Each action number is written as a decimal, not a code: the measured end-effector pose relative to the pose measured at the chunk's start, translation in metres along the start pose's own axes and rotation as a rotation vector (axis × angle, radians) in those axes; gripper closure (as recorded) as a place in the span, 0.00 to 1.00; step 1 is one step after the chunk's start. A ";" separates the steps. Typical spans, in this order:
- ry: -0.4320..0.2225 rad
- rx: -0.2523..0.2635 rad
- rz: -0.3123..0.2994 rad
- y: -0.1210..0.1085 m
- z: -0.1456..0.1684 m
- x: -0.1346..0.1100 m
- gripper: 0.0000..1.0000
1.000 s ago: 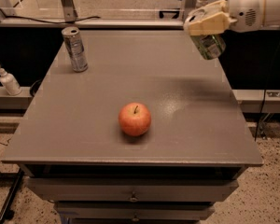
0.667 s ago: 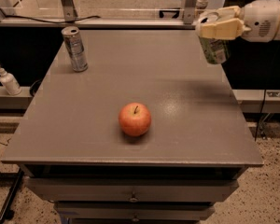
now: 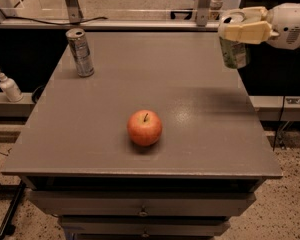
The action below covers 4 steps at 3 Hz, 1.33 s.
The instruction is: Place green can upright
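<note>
The green can point(image 3: 234, 53), with a green-and-white label and silver top, hangs upright in my gripper point(image 3: 240, 31) above the right edge of the grey table point(image 3: 200, 109), clear of its top. The cream-coloured fingers point(image 3: 247, 32) are shut around the can's upper part and hide most of its top. The white arm reaches in from the right edge of the view.
A red apple point(image 3: 145, 127) sits near the table's front middle. A taller slim silver-grey can point(image 3: 80, 52) stands at the back left. A white pump bottle point(image 3: 9, 85) stands on a ledge to the left, off the table. Drawers lie under the table front.
My gripper has moved to the right with the green can, from over the table's right part to its right edge.
</note>
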State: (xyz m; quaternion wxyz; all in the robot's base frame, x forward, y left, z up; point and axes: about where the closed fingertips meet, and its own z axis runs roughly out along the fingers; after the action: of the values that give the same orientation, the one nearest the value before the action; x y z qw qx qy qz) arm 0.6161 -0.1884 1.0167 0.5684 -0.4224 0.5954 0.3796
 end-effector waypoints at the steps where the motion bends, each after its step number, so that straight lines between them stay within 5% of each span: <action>1: -0.053 -0.004 0.020 -0.001 0.000 0.000 1.00; 4: -0.354 0.024 0.124 0.003 -0.020 0.011 1.00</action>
State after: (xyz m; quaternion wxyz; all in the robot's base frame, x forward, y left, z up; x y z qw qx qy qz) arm 0.6060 -0.2067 1.0067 0.6448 -0.3046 0.5156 0.4750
